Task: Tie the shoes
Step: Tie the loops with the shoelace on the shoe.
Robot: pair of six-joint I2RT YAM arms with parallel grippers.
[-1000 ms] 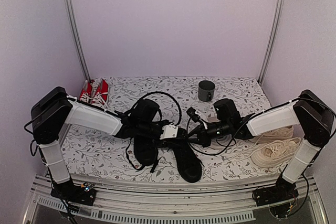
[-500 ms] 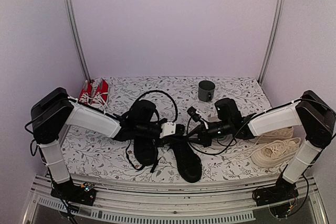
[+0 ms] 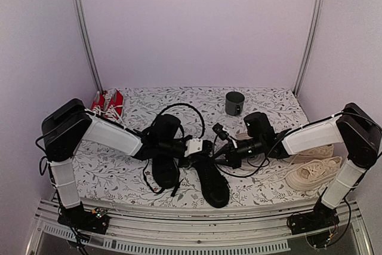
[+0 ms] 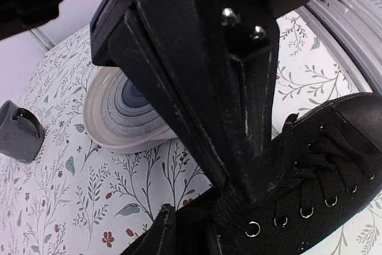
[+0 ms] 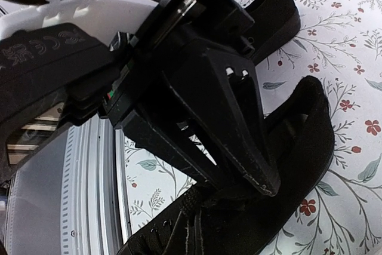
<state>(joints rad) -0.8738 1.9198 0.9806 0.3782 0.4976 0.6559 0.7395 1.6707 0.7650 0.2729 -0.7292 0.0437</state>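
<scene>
Both grippers, left gripper [image 4: 236,198] and right gripper [image 5: 239,198], appear clenched on laces above the right-hand black shoe [image 3: 210,180]; pull outward evenly from its tongue, keeping tension.

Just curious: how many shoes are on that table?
6: two black shoes mid-table under the hands, two small red sneakers far left, two cream sneakers right, one mostly hidden.
</scene>
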